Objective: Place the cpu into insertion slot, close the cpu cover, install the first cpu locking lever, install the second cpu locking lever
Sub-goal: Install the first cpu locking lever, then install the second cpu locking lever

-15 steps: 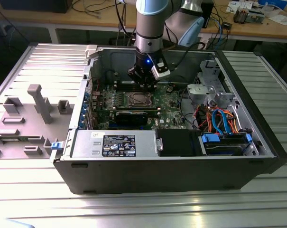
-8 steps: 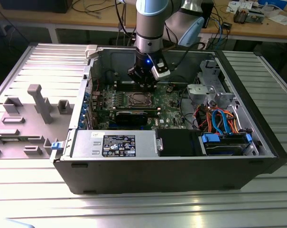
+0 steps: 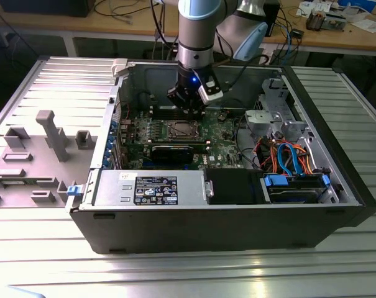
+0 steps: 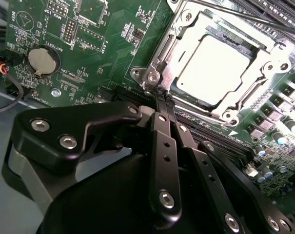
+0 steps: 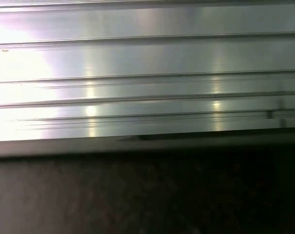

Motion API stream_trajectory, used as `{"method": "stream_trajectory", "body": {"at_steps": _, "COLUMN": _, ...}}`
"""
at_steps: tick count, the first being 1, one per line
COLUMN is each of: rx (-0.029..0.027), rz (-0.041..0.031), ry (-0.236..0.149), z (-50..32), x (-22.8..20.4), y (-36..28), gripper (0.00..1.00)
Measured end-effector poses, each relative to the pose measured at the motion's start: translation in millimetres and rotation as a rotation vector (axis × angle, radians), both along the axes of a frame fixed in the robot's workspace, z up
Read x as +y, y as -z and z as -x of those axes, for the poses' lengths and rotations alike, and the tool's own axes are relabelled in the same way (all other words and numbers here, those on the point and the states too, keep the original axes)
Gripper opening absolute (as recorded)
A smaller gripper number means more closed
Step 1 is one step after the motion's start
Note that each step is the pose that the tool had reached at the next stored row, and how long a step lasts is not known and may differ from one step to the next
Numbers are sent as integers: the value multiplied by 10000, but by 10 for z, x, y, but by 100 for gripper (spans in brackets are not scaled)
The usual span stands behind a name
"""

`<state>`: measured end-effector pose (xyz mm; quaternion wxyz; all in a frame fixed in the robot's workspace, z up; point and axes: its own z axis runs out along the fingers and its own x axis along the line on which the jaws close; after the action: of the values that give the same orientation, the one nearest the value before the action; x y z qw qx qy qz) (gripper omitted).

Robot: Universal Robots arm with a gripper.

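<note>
Gripper (image 4: 163, 100) pinched together, tips pressed at corner of cpu cover (image 4: 257, 85), already folded down over cpu (image 4: 216, 68) seated in insertion slot (image 3: 179, 129). Best handled by keeping push low and sliding the lever steadily, never scraping the green board (image 4: 88, 53).

A big silver ribbed table (image 3: 38, 267) is holding an open computer case (image 3: 194, 233) and grey plastic blocks (image 3: 54, 133).
</note>
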<state>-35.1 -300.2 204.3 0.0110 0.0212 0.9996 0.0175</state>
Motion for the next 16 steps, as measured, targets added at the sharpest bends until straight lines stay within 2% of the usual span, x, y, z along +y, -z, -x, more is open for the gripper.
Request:
{"method": "stream_trajectory", "body": {"at_steps": 4, "rx": -1, "rz": 3, "ry": 0, "z": -1, "x": 0, "y": -52, "gripper": 11}}
{"method": "stream_trajectory", "body": {"at_steps": 8, "rx": -1, "rz": 22, "ry": 0, "z": -1, "x": -2, "y": -56, "gripper": 11}}
{"method": "stream_trajectory", "body": {"at_steps": 11, "rx": -1, "rz": 22, "ry": 0, "z": -1, "x": -41, "y": -56, "gripper": 11}}
{"method": "stream_trajectory", "body": {"at_steps": 16, "rx": -1, "rz": 21, "ry": 0, "z": -1, "x": -48, "y": -56, "gripper": 11}}
